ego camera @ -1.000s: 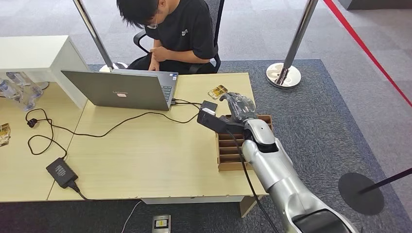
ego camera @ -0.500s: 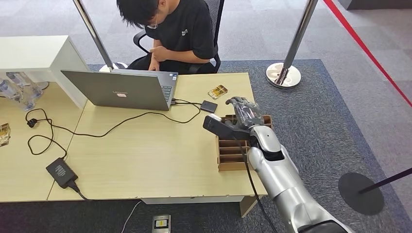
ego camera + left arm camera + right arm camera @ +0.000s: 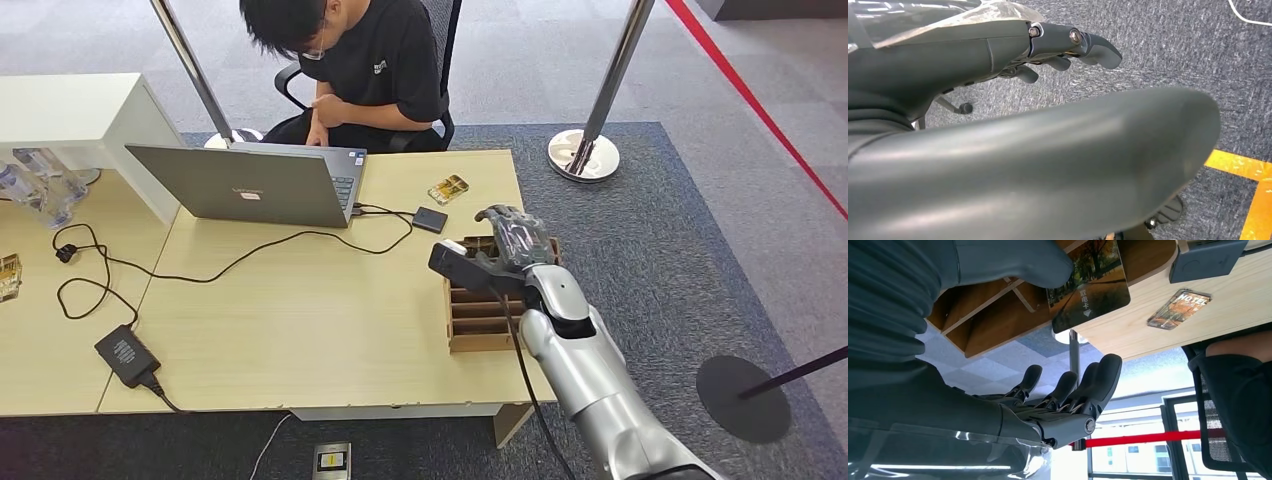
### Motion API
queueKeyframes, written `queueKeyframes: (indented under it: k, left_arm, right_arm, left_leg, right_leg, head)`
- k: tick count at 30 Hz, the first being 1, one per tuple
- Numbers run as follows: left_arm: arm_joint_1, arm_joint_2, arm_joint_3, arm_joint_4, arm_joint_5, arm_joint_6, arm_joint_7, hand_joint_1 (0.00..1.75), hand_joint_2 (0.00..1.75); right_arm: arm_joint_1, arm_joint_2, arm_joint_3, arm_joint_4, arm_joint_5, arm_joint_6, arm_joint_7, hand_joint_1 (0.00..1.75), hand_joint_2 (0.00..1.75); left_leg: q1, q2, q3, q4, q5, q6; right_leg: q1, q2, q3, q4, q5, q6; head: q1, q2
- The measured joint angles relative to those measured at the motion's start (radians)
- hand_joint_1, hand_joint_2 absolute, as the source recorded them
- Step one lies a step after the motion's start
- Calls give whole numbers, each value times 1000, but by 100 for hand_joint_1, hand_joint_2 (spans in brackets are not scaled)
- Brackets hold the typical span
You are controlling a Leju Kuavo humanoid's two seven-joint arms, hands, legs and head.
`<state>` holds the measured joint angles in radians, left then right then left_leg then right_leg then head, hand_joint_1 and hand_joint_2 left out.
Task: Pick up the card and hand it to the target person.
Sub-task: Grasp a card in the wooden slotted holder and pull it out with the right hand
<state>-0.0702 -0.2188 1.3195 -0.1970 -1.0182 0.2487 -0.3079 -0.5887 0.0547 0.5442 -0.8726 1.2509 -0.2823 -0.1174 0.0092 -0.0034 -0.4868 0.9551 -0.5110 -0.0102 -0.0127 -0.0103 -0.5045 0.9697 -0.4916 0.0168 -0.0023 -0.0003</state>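
A card [image 3: 1089, 282] printed with autumn trees stands in the far-end slot of the brown wooden card box [image 3: 478, 322] at the table's right side. My right hand [image 3: 514, 236] hovers over the far end of that box. In the right wrist view its thumb [image 3: 1008, 260] lies beside the card, and its fingers [image 3: 1068, 387] are spread well away from it, holding nothing. The seated person [image 3: 372, 62] in black is at the far side of the table. My left hand [image 3: 1068, 42] hangs over the carpet with nothing in it, fingers loosely apart.
A second card [image 3: 449, 188] in a clear sleeve and a small black box [image 3: 432, 220] lie just beyond the wooden box. A laptop [image 3: 250, 185], cables and a power brick [image 3: 127, 354] occupy the left half. Stanchion posts [image 3: 583, 150] stand behind the table.
My right hand has drawn back slightly to the right and toward me, still over the wooden box's far end.
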Motion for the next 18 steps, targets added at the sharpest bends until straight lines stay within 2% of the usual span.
queueKeyframes:
  k: [18]
  left_arm:
    - [1,2,0,2,-5,-3,1,0,0]
  right_arm:
    - [-25,-2,-14,55,-5,-14,-3,69,175]
  left_leg:
    - [0,0,0,0,0,0]
  right_leg:
    - [0,0,0,0,0,0]
  head:
    - [0,0]
